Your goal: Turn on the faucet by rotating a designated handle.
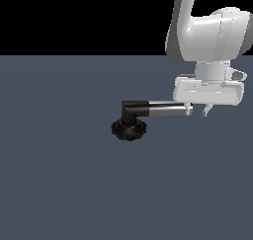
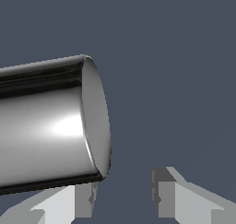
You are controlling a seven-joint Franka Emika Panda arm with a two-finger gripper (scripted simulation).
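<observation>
From where I sit: faucet is on the grey floor, roughly mid-scene in the exterior view. Black scalloped base flat on the floor, black elbow stem rising from it. Handle runs level from the elbow toward the exterior view's right, silver, longer than the base is wide.

White arm comes down from the upper part of the exterior view's right. Gripper sits right at the handle's free end, pointing down. One finger overlaps the bar's tip in the exterior view, the other finger is past the end, clear of it.

Wrist view: handle end cap fills one side of the picture, very close. Fingers spread, visible gap between them, nothing in that gap. One fingertip sits beside the bar's end; can't tell if it's touching. The other has only floor around it.

Gripper not clamped on anything
</observation>
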